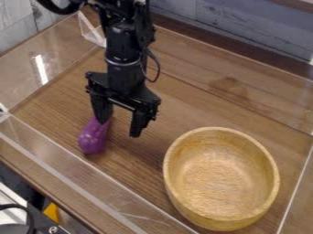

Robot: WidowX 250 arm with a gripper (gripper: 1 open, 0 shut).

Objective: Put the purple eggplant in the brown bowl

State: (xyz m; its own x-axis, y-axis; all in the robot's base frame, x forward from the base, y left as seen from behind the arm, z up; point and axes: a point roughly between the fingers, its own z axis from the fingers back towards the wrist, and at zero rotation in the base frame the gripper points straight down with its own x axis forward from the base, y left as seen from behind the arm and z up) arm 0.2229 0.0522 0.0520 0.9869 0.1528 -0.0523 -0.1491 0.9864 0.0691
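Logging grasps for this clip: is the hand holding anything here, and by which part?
Nothing is held. The hand is open just above the purple eggplant.

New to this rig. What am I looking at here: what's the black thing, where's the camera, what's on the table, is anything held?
There is one view, taken from a camera fixed above and in front of the table, looking down at an angle. The black thing is a robot arm reaching down from the top of the picture; at its end is a gripper whose two jaws stand open and point down at the table. The surface is a dark wood-grain table top with clear plastic walls around it. Two things lie on it: a small glossy purple toy eggplant at the left, and a large round light-brown wooden bowl at the lower right, empty. Nothing is held: the open jaws hang just above the eggplant's upper end, one of them partly in front of it. Whether they touch it cannot be told.
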